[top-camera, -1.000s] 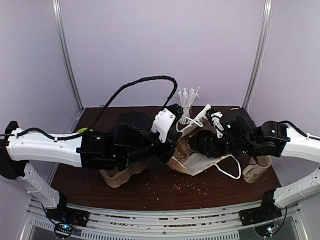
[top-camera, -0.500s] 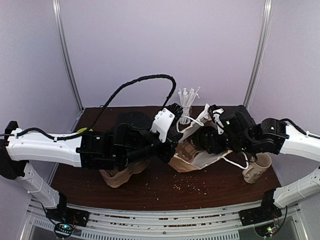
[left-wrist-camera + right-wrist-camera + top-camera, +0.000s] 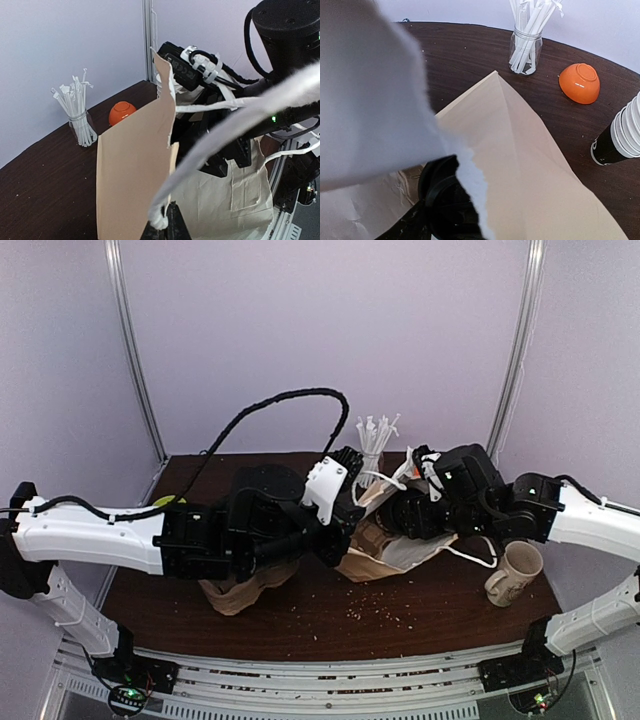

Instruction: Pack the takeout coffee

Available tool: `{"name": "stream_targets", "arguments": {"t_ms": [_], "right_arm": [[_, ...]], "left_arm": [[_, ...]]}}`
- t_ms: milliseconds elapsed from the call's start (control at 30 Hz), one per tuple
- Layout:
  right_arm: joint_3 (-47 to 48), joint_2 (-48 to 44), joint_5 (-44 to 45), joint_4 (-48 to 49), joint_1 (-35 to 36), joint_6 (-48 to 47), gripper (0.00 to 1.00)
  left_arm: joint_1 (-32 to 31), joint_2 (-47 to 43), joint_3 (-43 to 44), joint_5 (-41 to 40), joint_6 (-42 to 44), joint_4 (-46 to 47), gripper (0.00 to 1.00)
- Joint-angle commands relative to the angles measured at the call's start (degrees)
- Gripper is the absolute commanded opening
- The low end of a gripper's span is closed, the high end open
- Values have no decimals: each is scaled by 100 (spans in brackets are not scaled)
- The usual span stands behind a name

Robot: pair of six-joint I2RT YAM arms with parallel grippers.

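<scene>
From above, the left gripper (image 3: 348, 502) and the right gripper (image 3: 404, 518) meet over the middle of the table (image 3: 300, 625), with the paper bag (image 3: 372, 562) between them. A mug (image 3: 515, 572) stands alone near the right edge.

In the left wrist view, the left jaws are pressed together on the bag's white handle (image 3: 200, 160). The jar of straws (image 3: 80, 122) and the orange bowl (image 3: 121, 112) stand near the far edge, well apart from the bag.

In the right wrist view, the coffee cup (image 3: 445, 200) sits between the right jaws, which are spread wide around it. It is at the bag's mouth, just beside the paper wall. A stack of cups (image 3: 622, 135) stands apart, beyond the bag.
</scene>
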Motion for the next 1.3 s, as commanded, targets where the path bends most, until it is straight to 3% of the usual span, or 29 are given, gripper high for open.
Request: {"name": "stream_targets", "arguments": {"t_ms": [0, 600, 933, 1267], "right_arm": [[-59, 154, -368, 17, -174, 29, 69], [1654, 1228, -1715, -2049, -666, -693, 70], [2064, 1901, -1966, -2230, -822, -902, 70], [1903, 2144, -2138, -2098, -951, -954, 71]], "left_arm": [[5, -249, -15, 172, -302, 658, 0], [883, -241, -120, 1418, -2644, 297, 0], [1166, -27, -36, 1744, -2847, -2, 0], [1302, 245, 180, 1844, -2731, -249, 0]]}}
